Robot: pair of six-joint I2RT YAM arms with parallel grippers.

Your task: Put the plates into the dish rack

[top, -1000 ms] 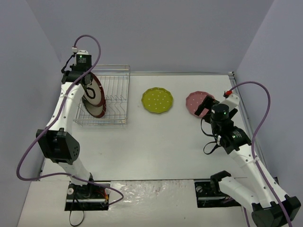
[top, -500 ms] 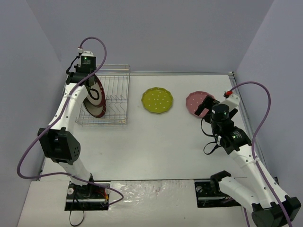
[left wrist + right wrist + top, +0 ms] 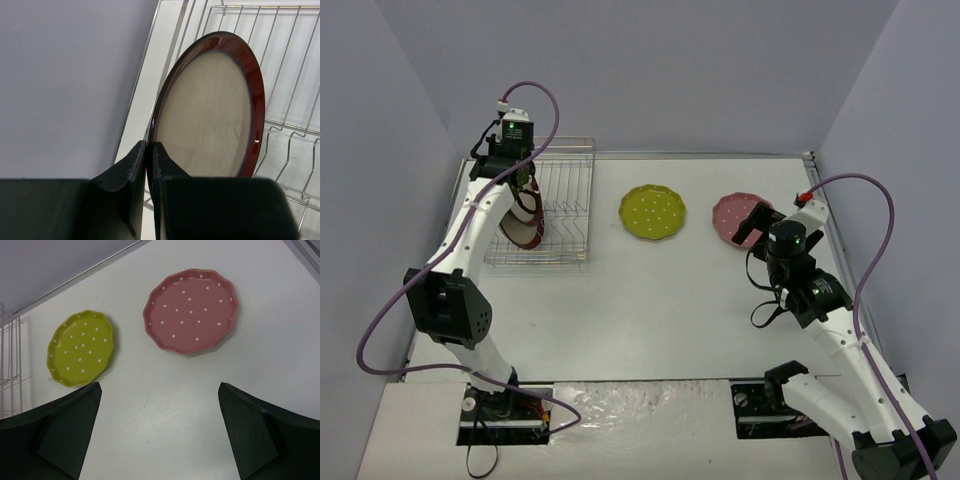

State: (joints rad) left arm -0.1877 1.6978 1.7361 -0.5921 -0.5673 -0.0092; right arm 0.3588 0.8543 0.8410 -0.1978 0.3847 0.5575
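My left gripper (image 3: pixel 523 188) is shut on the rim of a large plate (image 3: pixel 210 110) with a dark red-brown rim and a beige centre, and holds it upright over the left part of the silver wire dish rack (image 3: pixel 568 200). A second red-rimmed plate (image 3: pixel 526 232) stands in the rack just in front of it. The rack's wires (image 3: pixel 295 75) show behind the held plate. The yellow-green dotted plate (image 3: pixel 652 212) and the pink dotted plate (image 3: pixel 728 212) lie flat on the table. My right gripper (image 3: pixel 159 387) is open and empty, just short of the pink plate (image 3: pixel 190 310), with the yellow-green plate (image 3: pixel 80 347) to its left.
Grey walls close in the table on the left, back and right; the rack stands against the left wall. A metal strip (image 3: pixel 812 160) runs along the back right edge. Cables loop above both arms.
My left gripper has moved slightly right with the plate and turned it nearly edge-on over the rack. The right arm has hardly moved.
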